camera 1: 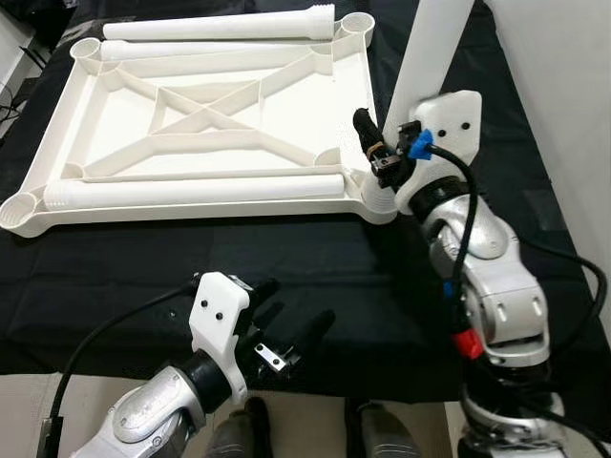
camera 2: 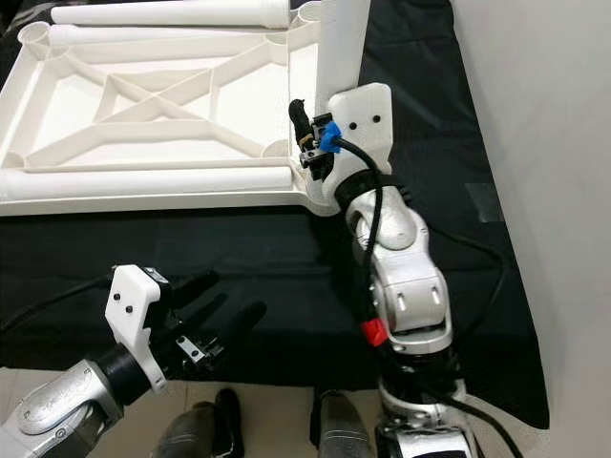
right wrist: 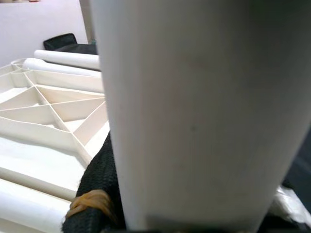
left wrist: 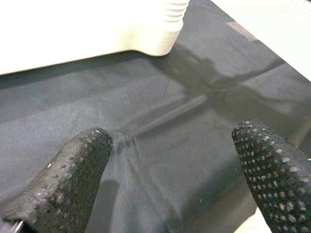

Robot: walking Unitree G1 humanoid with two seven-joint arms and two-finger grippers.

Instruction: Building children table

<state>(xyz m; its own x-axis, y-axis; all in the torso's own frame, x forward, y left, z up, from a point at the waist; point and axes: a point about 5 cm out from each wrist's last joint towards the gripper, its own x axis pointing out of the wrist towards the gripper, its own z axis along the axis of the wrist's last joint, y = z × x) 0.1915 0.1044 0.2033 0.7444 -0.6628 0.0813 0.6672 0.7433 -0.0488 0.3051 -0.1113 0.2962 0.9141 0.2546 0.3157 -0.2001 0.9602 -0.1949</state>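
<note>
A white plastic tabletop [camera 1: 205, 119] lies upside down on a black cloth. My right gripper [camera 1: 380, 153] is shut on a white table leg [camera 1: 430, 57] that stands upright at the tabletop's near right corner socket [camera 1: 380, 202]. In the right wrist view the same leg [right wrist: 194, 111] is very close, with a black finger [right wrist: 97, 194] against it. Another leg [camera 1: 200, 191] lies along the near side of the tabletop, and two more legs [camera 1: 220, 27] lie along the far side. My left gripper [camera 1: 286, 329] hovers open over the cloth near the front edge, its fingertips [left wrist: 73, 184] wide apart with nothing between them.
The black cloth [camera 1: 315, 258] covers the work surface and ends at a front edge just under my left gripper. A white wall [camera 2: 554, 114] runs along the right side. A patch of tape [camera 2: 482, 200] sits on the cloth at the right.
</note>
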